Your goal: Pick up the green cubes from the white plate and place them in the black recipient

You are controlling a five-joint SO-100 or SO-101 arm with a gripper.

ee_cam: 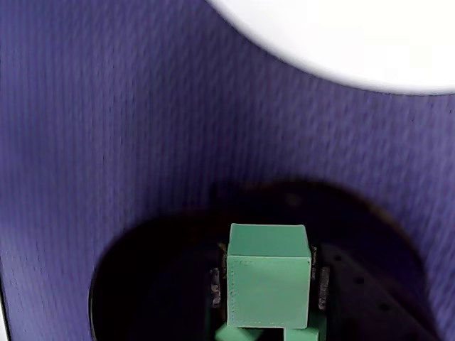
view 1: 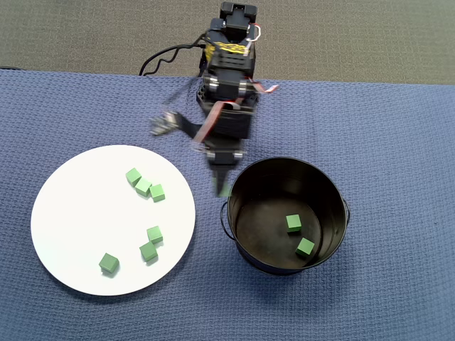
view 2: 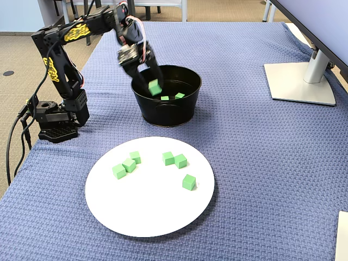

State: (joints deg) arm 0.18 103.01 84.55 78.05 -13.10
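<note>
Green cube [ee_cam: 269,284]: matte, sharp-edged | pinched between gripper [ee_cam: 269,288] fingers | just above black pot [view 2: 166,103] rim | six on white plate [view 2: 152,217]

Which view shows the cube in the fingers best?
Wrist view: the held cube sits at bottom center, clamped between both fingers. Fixed view shows it small at the black pot's rim. Overhead shows only a blurred green sliver.

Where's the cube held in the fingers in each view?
Overhead: held cube barely visible, just outside the black pot's left rim.
Wrist: bottom center, gripped, dark pot rim behind.
Fixed: upper left, at the pot's near-arm rim.
Shared landmark: white plate.
</note>
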